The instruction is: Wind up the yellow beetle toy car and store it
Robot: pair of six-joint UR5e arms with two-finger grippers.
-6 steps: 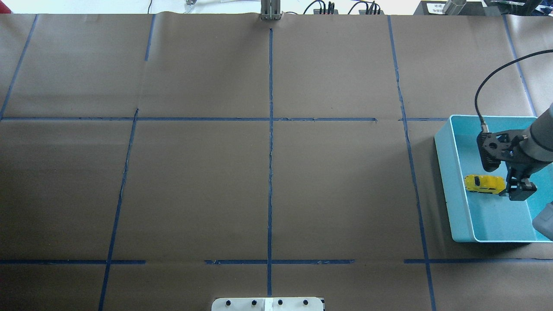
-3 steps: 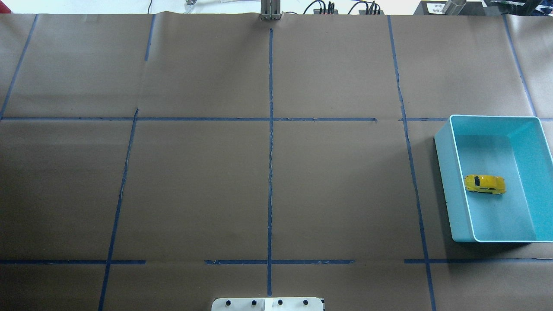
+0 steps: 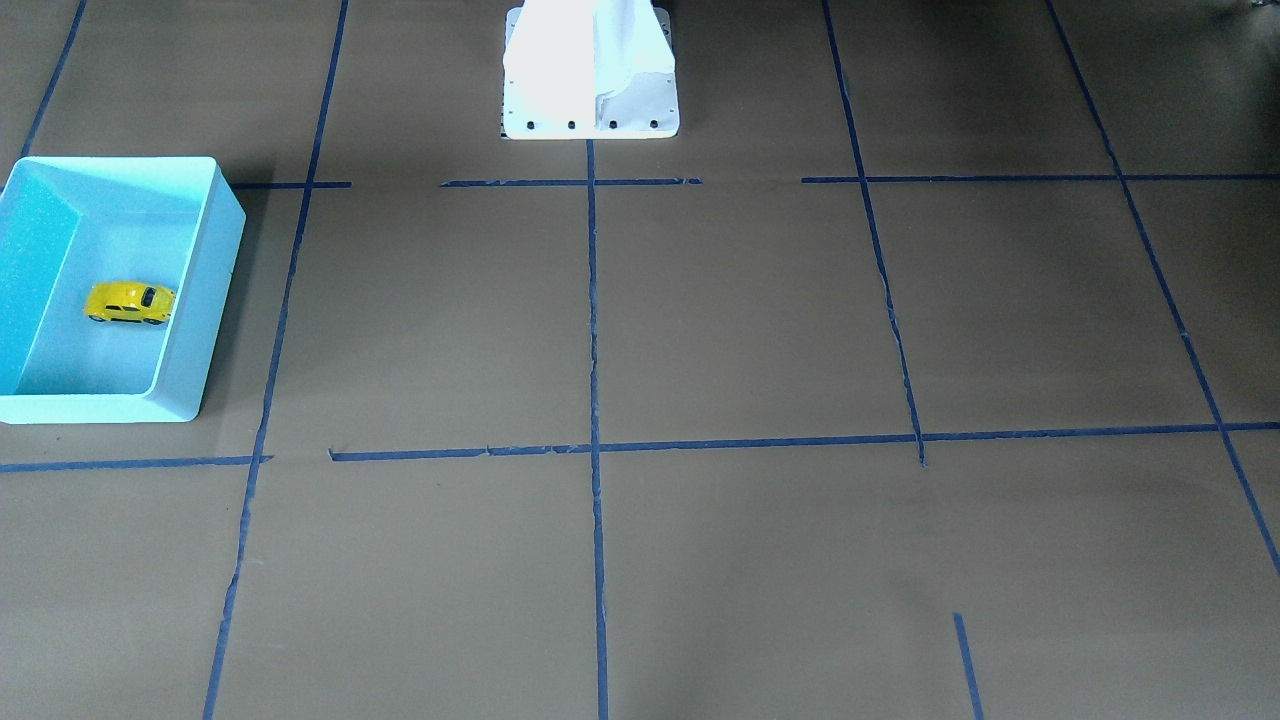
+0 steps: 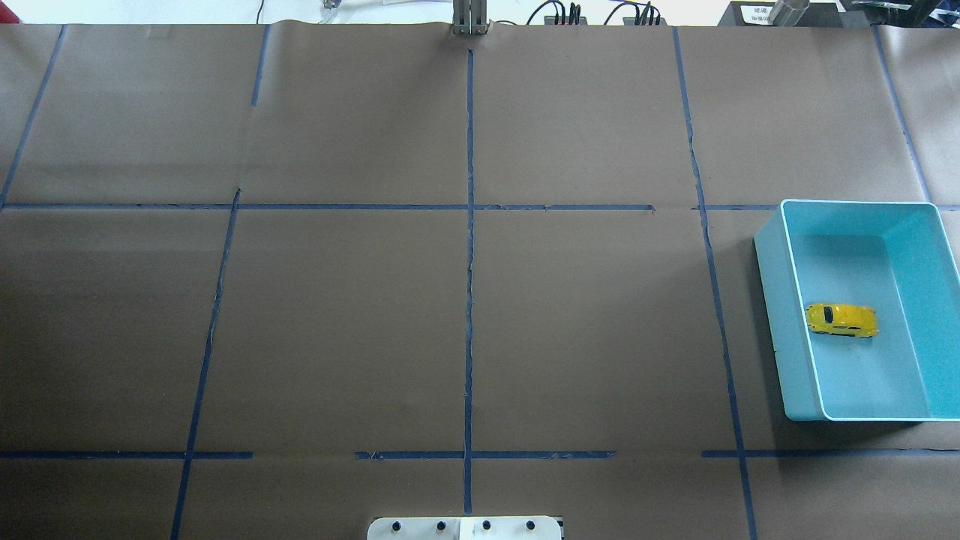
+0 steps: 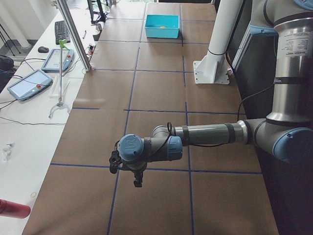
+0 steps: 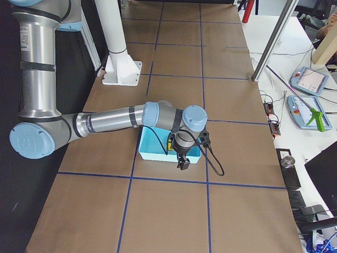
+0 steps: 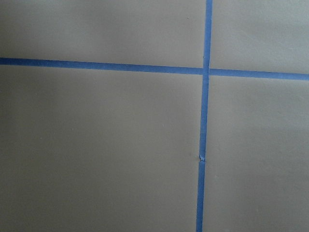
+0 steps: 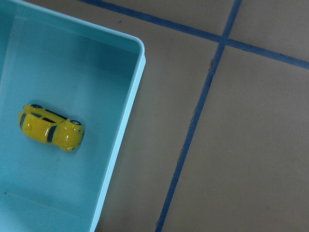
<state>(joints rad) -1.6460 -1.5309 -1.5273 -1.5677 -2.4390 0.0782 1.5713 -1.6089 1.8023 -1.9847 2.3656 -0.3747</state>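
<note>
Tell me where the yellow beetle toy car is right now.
The yellow beetle toy car sits on the floor of the light blue bin, at the overhead view's right edge on the robot's right side, nearer the bin's left wall in that view.

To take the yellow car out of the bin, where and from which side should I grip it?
Probably grip the car across its two long sides, coming straight down from above. It lies low on the bin floor, one end close to a wall.

The yellow beetle toy car (image 4: 841,319) is sitting in the light blue plastic bin (image 4: 769,315) (nearer its inward wall), which is standing at the right edge of the table (image 4: 337,322).
</note>
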